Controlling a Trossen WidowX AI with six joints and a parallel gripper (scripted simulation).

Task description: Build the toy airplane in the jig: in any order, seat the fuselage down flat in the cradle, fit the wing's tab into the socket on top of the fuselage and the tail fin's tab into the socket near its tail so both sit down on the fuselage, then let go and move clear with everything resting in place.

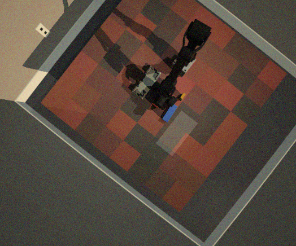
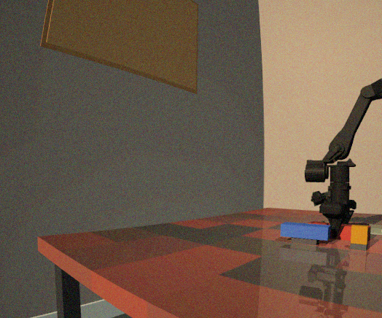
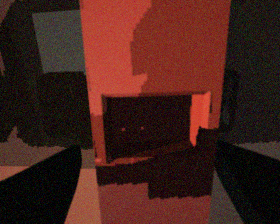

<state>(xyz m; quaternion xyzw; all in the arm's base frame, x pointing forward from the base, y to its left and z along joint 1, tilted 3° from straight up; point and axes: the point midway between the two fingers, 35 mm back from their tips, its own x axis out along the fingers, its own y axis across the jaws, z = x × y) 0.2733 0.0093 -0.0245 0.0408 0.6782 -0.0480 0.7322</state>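
Now your gripper sits low over the red fuselage, fingers partly spread on either side of it and gripping nothing. Beside the fuselage lie the blue wing and yellow tail fin, with the grey jig nearby.

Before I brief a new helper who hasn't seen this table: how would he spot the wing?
Find the black arm on the checkered table. At the foot of its jaws lies a row of blocks; the wing is the long, low blue bar, left of the red and orange pieces.
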